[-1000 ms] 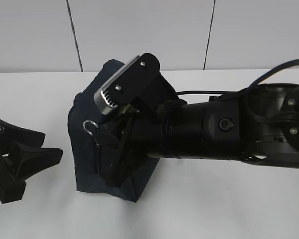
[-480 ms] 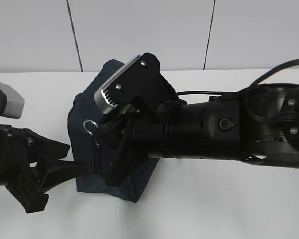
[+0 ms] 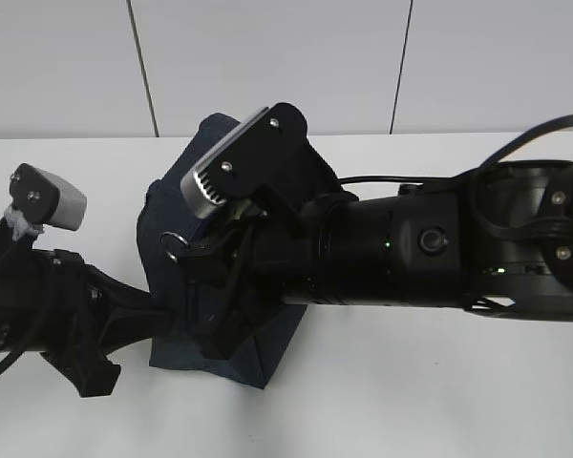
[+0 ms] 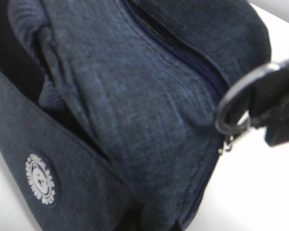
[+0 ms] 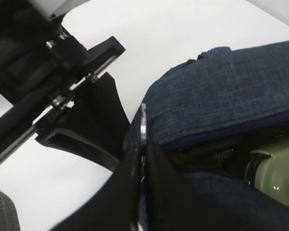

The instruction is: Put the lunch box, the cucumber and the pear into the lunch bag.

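The left gripper (image 3: 158, 324) has pushed in against the lunch bag (image 3: 220, 358), its jaws nearly closed. The right gripper (image 5: 143, 149) pinches the metal ring pull (image 4: 233, 108) (edge-on in its own camera) on the bag's zipper.

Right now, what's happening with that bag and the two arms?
The right hand is shut on the metal ring pull of the zipper on the dark navy fabric lunch bag, which stands on the white table. The left hand presses in at the bag's lower left side. Through the open zipper gap, a pale sage-green lunch box shows inside. No cucumber or pear is visible.
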Robot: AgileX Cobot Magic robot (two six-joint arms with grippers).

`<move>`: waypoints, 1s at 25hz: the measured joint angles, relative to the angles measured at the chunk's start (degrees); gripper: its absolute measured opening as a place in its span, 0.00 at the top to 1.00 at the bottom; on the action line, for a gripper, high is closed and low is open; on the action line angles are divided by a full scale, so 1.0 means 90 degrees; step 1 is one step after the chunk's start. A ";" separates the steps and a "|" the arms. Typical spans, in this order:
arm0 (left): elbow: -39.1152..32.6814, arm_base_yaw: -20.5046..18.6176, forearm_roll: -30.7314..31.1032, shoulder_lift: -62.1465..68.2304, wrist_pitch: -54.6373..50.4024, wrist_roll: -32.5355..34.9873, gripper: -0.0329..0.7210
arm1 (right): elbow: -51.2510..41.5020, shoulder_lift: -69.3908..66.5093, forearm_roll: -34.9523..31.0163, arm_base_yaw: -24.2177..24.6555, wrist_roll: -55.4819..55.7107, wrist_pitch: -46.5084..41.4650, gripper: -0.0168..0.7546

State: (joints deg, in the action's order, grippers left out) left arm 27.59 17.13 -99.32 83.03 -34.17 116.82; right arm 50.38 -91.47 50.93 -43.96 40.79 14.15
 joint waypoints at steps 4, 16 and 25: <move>0.0022 0.0000 0.0000 0.0028 0.0029 0.0000 0.94 | 0.0014 0.0000 0.0038 0.0000 0.0101 0.0000 0.98; 0.0049 0.0000 0.0000 0.0028 0.0094 0.0000 0.95 | 0.1025 0.0122 0.0076 -0.0010 0.0251 -0.1279 0.98; -0.0001 0.0000 0.0000 0.0028 0.0075 0.0000 0.95 | 0.2011 -0.0219 -0.0264 0.0273 0.1759 -0.2359 0.98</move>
State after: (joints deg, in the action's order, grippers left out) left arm 27.58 17.13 -99.32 83.29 -33.50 116.82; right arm 68.47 -93.44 48.55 -41.50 56.62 -7.08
